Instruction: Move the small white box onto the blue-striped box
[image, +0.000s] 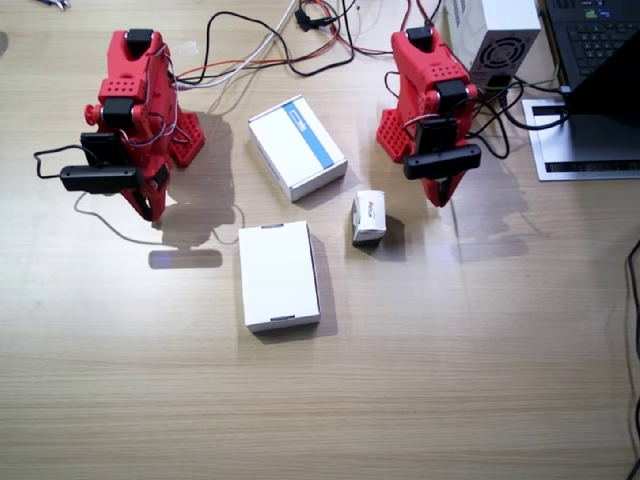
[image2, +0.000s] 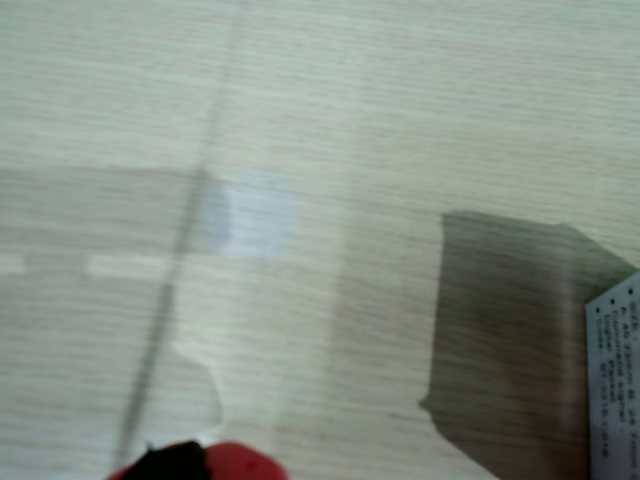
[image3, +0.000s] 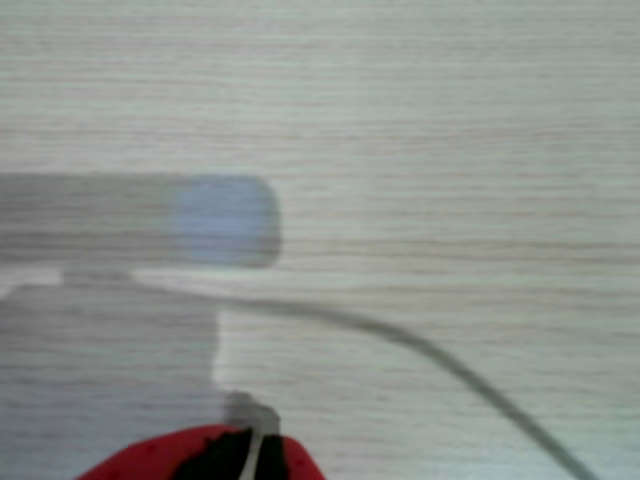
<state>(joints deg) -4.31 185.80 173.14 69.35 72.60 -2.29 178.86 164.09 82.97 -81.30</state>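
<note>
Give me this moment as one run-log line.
small white box: on table, untouched | blue-striped box: top bare | left gripper: beside small box, empty | right gripper: idle

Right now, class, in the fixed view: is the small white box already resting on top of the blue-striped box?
No: the small white box sits on the table, apart from the blue-striped box.

Small white box (image: 369, 216) between blue-striped box (image: 297, 146), left pincer (image: 441, 192).

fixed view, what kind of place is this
Probably an office or lab workbench: a wooden table with a laptop at its edge, a tangle of cables, and a metal power supply.
</note>
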